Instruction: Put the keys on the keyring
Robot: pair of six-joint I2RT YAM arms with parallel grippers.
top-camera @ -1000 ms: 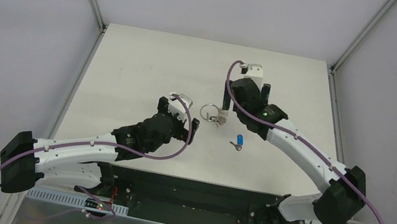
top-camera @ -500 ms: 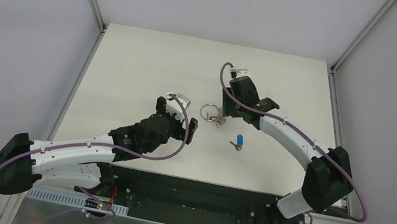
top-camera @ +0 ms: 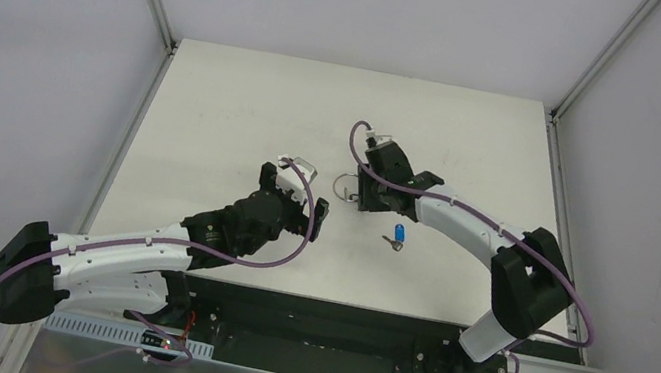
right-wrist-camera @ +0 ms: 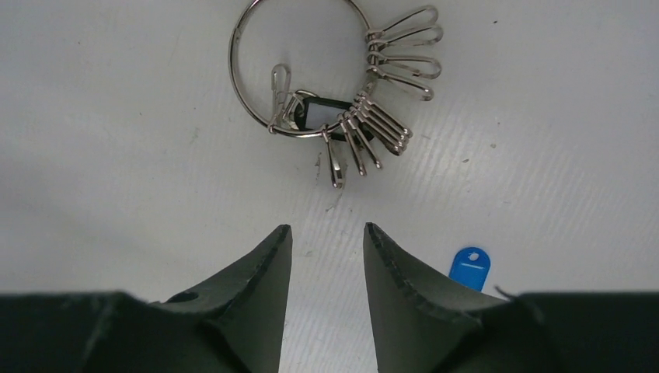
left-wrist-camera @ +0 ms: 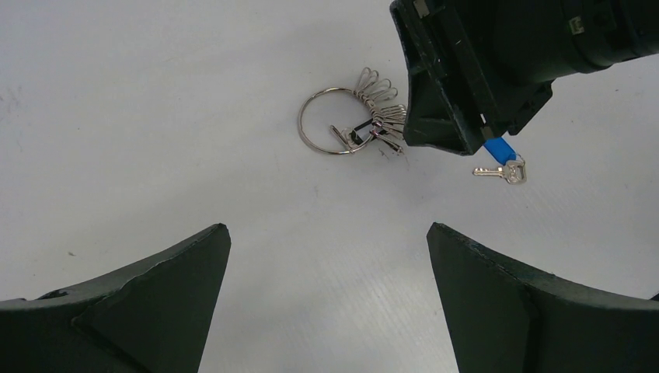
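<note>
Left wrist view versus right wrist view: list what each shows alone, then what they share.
Left wrist only: the left fingers wide apart, the right fingers from outside beside the keyring, and the blue key's silver blade. Right wrist only: the narrow gap between the right fingers, nothing in it. Both: the keyring, the key's blue head, the white table.

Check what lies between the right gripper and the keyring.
Only bare table, seen in the right wrist view: the right gripper is just short of the clips on the keyring, touching nothing.
</note>
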